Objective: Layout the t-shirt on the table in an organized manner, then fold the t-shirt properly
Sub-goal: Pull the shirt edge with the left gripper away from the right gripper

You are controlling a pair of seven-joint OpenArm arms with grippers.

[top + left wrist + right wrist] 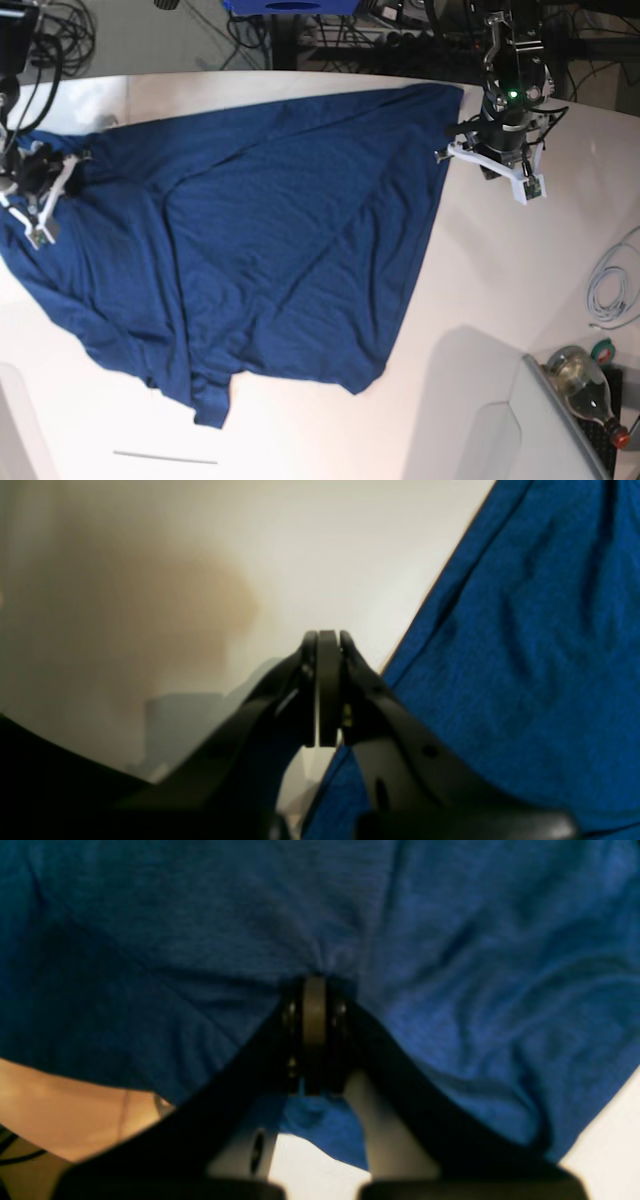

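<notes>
Base view: one t-shirt point(290, 230), dark navy, laid broad across the table point(480, 400); its body creased, the side at the picture's left bunched and folded over, two corners poking out along the lower edge; the opposite side lying fairly straight. Right gripper point(315, 1035), set down at the bunched side; jaws closed, fabric gathered and puckered at the tips, a pinch on the shirt judged likely. Left gripper point(490, 165), placed over the shirt's other side edge; jaws brought together, fingertips beside the cloth's border, nothing seen between them. Step in hand, as judged: the laying-out, with no proper fold to be made out; next move, as judged: the pinched side to be lifted a little and drawn outward until the bunch is opened; slippage or a fresh crease to be guarded against; the far side to be kept from being dragged along.
</notes>
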